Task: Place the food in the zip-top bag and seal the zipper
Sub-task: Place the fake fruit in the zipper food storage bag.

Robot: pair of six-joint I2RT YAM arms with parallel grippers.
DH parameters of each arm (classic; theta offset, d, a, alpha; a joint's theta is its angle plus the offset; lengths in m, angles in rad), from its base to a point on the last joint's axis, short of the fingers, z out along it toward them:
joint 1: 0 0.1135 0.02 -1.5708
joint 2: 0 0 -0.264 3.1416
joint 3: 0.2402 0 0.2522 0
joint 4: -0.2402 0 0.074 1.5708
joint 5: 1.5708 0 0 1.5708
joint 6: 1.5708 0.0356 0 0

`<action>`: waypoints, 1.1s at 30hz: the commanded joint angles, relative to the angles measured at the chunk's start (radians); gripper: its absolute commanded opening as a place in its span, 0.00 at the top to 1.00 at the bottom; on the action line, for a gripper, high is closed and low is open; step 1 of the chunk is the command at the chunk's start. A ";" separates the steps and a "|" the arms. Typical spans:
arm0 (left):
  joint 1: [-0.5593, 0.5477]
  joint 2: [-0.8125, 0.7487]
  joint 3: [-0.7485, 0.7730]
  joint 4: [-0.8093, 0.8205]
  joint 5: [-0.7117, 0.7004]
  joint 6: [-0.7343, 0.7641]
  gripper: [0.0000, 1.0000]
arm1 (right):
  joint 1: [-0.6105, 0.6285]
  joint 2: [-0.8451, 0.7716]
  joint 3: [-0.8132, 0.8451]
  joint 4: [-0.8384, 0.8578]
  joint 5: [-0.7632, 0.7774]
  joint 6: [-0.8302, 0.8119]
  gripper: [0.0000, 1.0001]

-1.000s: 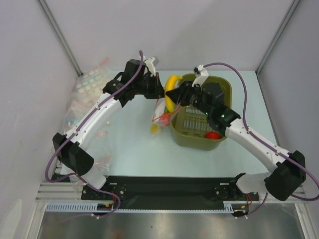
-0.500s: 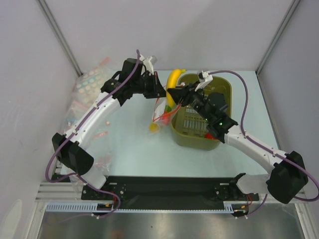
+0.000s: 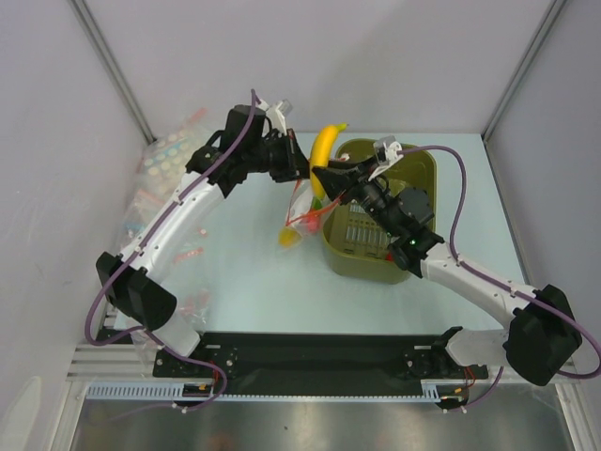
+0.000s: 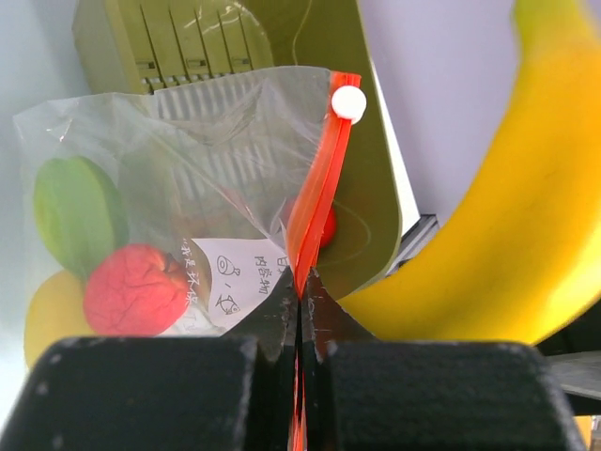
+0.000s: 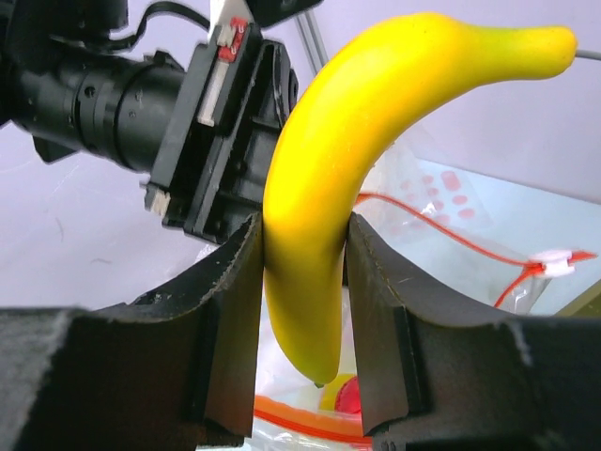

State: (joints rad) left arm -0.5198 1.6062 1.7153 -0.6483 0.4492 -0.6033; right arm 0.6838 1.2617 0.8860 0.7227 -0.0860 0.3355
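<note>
The zip-top bag (image 4: pixel 188 178) hangs from my left gripper (image 4: pixel 300 305), which is shut on the orange-red zipper (image 4: pixel 317 183) at one end of the mouth. Inside the bag lie a red fruit (image 4: pixel 136 289), a green piece (image 4: pixel 80 211) and a yellow piece (image 4: pixel 52 315). My right gripper (image 5: pixel 303 225) is shut on the lower part of the yellow banana (image 5: pixel 357 132), held upright with its tip just above the bag's mouth (image 5: pixel 300 418). From above, the banana (image 3: pixel 325 148) stands right beside the left gripper (image 3: pixel 299 174), over the bag (image 3: pixel 300 214).
The olive-green basket (image 3: pixel 355 261) stands just right of the bag, under my right arm. Spare clear bags with pale dots (image 3: pixel 164 160) lie at the back left by the wall. Enclosure walls close in the back and both sides.
My right gripper has lifted the banana a little, still above the bag's mouth. The left gripper has risen slightly, still holding the zipper.
</note>
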 commanded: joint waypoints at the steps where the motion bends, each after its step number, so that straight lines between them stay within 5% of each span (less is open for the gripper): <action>1: 0.015 -0.054 0.073 0.055 0.055 -0.061 1.00 | 0.011 -0.019 -0.030 0.113 -0.020 -0.038 0.75; 19: 0.041 -0.066 0.067 0.065 0.092 -0.101 1.00 | 0.023 -0.010 -0.165 0.109 -0.033 -0.033 0.64; 24: 0.046 -0.060 0.066 0.061 0.086 -0.089 1.00 | 0.089 -0.012 -0.125 0.015 -0.086 -0.162 0.60; 30: 0.047 -0.068 0.056 0.045 0.080 -0.064 1.00 | 0.125 -0.039 -0.113 -0.095 -0.052 -0.274 0.23; 33: 0.047 -0.071 0.055 0.035 0.072 -0.053 1.00 | 0.125 -0.059 -0.107 -0.117 -0.020 -0.283 0.20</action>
State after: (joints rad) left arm -0.4755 1.5894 1.7412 -0.6460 0.5007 -0.6704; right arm 0.8097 1.2461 0.7341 0.6289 -0.1371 0.1116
